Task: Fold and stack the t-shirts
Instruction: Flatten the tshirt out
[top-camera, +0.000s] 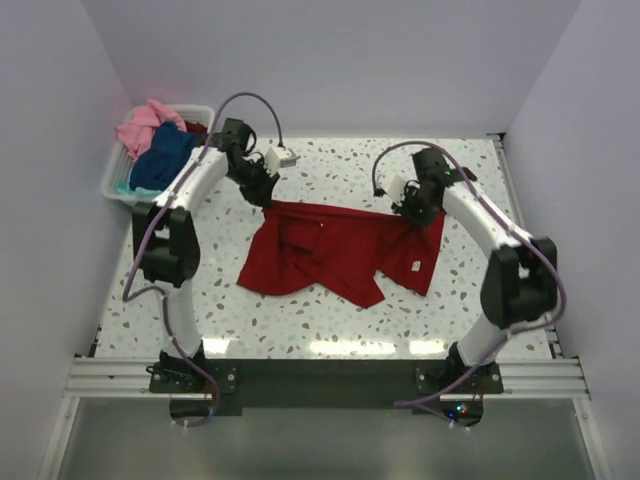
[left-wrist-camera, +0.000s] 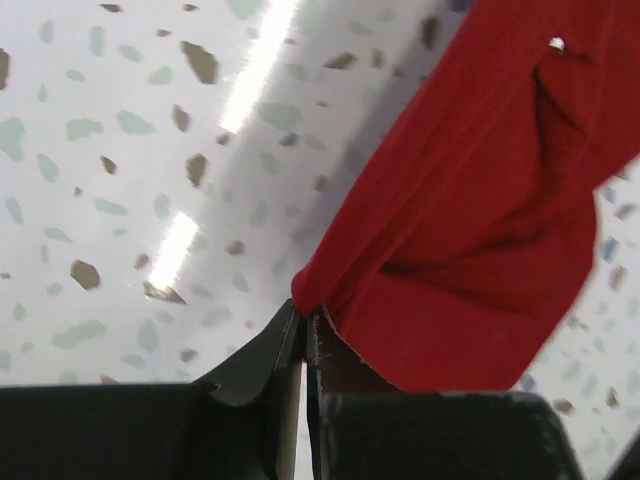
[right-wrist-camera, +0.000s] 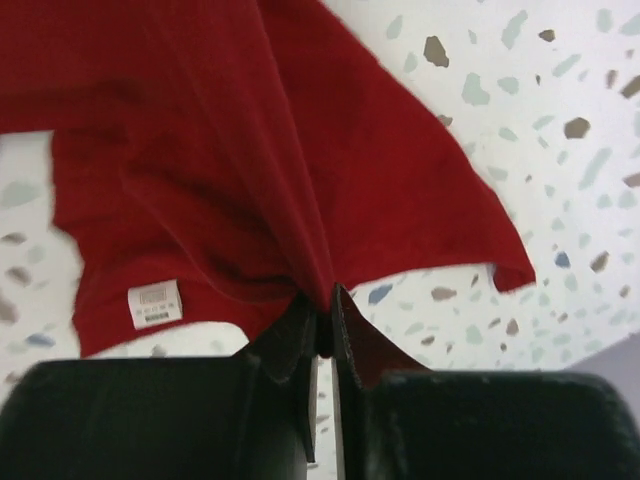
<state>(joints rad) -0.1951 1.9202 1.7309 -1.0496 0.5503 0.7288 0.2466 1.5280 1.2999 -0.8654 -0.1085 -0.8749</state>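
Deep red t-shirt (top-camera: 335, 250) sprawls across the middle of the speckled table (top-camera: 300, 325) with bare tabletop on every side. A broad strip runs between its lower edge and the arm bases, and another lies beyond its top edge toward the back wall (top-camera: 330, 60). Out to the left of the left claw (top-camera: 264, 192), a white slatted basket (top-camera: 112, 180) fills the far left corner, well apart from that claw. The right claw (top-camera: 416, 212) has open surface on its right as far as the table's edge, where the side wall (top-camera: 590, 150) rises.

The tabletop is white with grey, brown and greenish flecks, and glossy enough to show strips of reflected light. Plain pale walls close it in on three sides.

The left claw is clenched on the shirt's upper left corner. In its wrist view the fingertips meet with red cloth pinched between them, and the fabric spreads away up and to the right. The right claw is clenched on the upper right corner. There the cloth fans out above its tips, and a white label (right-wrist-camera: 155, 303) lies on the fabric to their left. Between the two claws the top edge runs roughly straight, and nearer the arm bases the body is rumpled and folded over itself.

A pink t-shirt (top-camera: 145, 120), a navy blue t-shirt (top-camera: 165, 155) and a bit of teal t-shirt (top-camera: 124, 187) sit heaped in the basket, far to the left of both claws.
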